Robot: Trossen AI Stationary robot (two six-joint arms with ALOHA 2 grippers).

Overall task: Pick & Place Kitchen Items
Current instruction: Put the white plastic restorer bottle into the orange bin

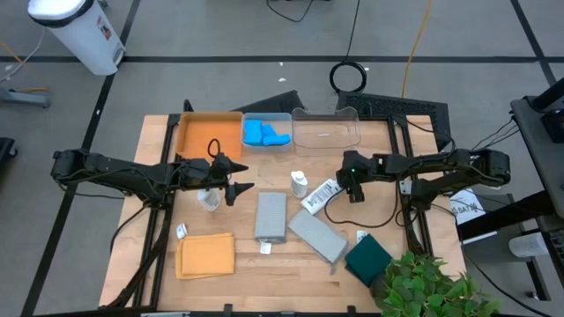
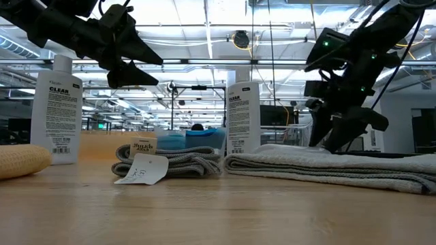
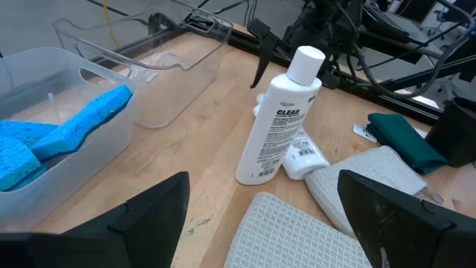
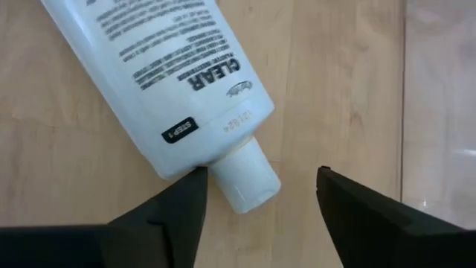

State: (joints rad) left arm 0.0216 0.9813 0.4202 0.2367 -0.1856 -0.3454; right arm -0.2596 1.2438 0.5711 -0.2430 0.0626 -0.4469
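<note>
Hovering spread over a fallen bottle (image 4: 163, 82), the right hand (image 4: 256, 195) (grasping nothing) nears grey cloths (image 1: 315, 236).

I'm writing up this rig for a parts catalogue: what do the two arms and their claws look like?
Both arms are black, slim and jointed, with black cables running along them. The right arm shows a small green light near its wrist. The left claw and right claw each end in two dark, pointed, wedge-shaped fingers.

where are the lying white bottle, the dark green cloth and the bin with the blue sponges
lying white bottle (image 4: 160, 82): right wrist view, on its printed label.
dark green cloth (image 1: 367, 259): high view, on the middle of the fold.
bin with the blue sponges (image 3: 89, 160): left wrist view, on its clear front wall.
</note>
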